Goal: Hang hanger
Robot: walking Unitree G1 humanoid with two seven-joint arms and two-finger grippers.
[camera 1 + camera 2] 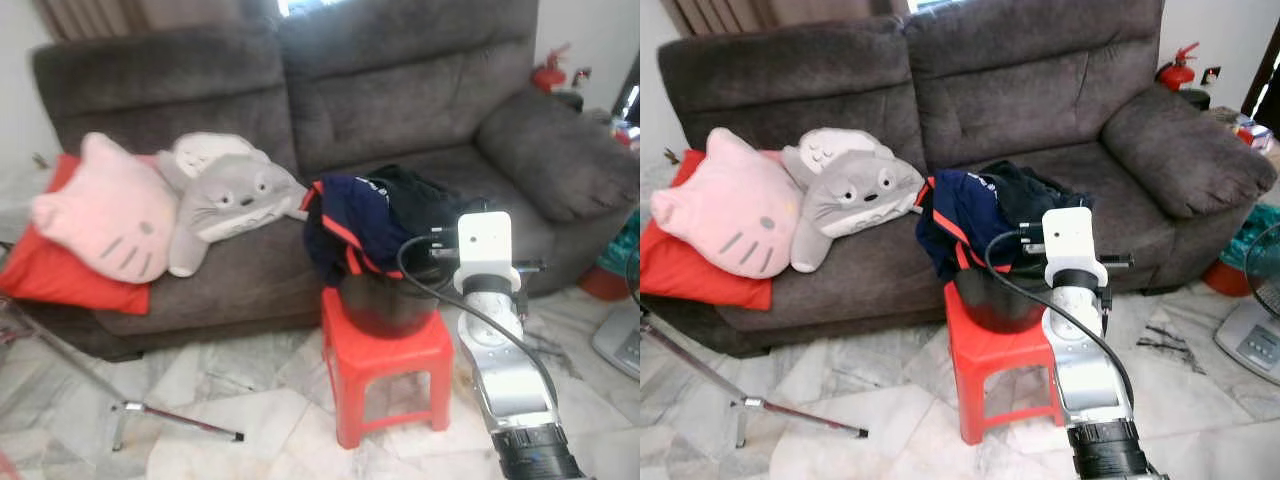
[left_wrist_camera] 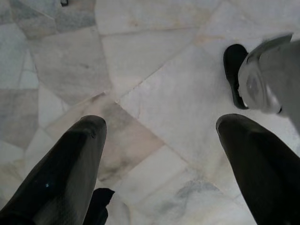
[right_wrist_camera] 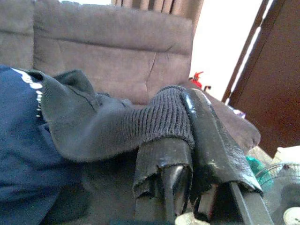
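While your right gripper (image 3: 185,140) pinches the dark ribbed clothing (image 3: 108,126) above the red stool (image 1: 385,375), your left gripper (image 2: 159,140) hangs spread over the floor (image 2: 154,70).

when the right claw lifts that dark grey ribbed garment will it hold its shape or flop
Probably flop: the dark grey garment already drapes and folds over the right claw. Likely light, with a knit rib that should resist slipping. It may drag the navy clothing heaped against it.
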